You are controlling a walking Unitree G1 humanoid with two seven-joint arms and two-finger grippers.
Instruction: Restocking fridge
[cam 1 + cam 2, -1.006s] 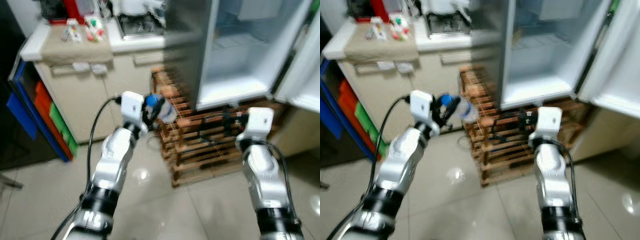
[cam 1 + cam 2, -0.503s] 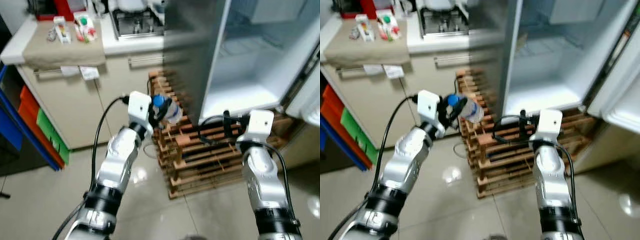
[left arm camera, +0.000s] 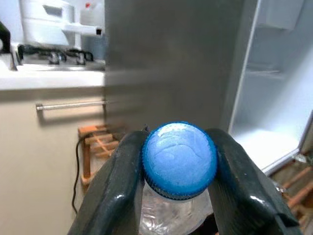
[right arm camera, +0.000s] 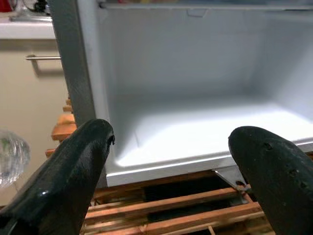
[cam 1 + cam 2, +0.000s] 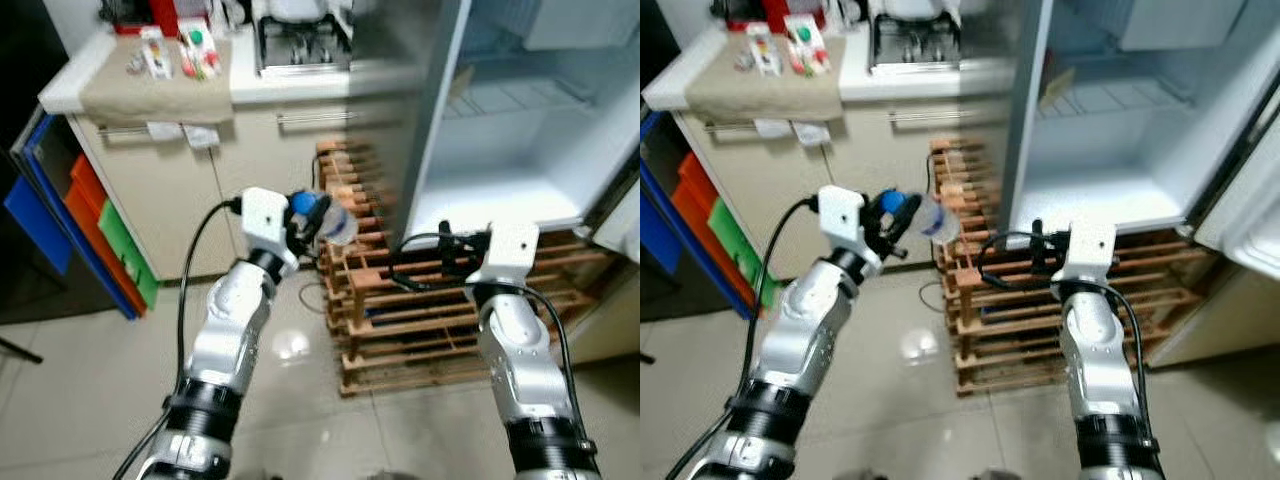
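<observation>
Bottle (image 5: 330,222) sat pinched in your left gripper (image 5: 312,222), held out in front of you at about the height of the pallet's top slats, lying near level with its blue cap (image 3: 179,157) toward the wrist. From the left wrist camera you could see both black fingers (image 3: 123,181) pressed tight against that cap, one on each side, with the clear body running away beyond them. The bottle hung over the tiled floor (image 5: 90,390), just beside the corner of the wooden pallet (image 5: 400,320) and short of the fridge (image 5: 500,150).

Your right gripper (image 4: 168,161) was up too, level with the pallet's top slats and pointed at the fridge's lowest compartment. Its fingers (image 4: 73,171) stood wide apart with nothing between them, and the white floor of that compartment showed through the gap. The fridge door (image 5: 1250,210) stood swung open on your right, and the fridge rested on the pallet.

Off to your left ran a counter (image 5: 150,85) with a beige cloth on top and a few small items on it, which you couldn't quite make out from the head camera. A stove (image 5: 300,45) sat beside the cloth, close to the fridge's grey side. Coloured bins (image 5: 95,225) in blue, orange and green stood stacked against the cabinet's end.
</observation>
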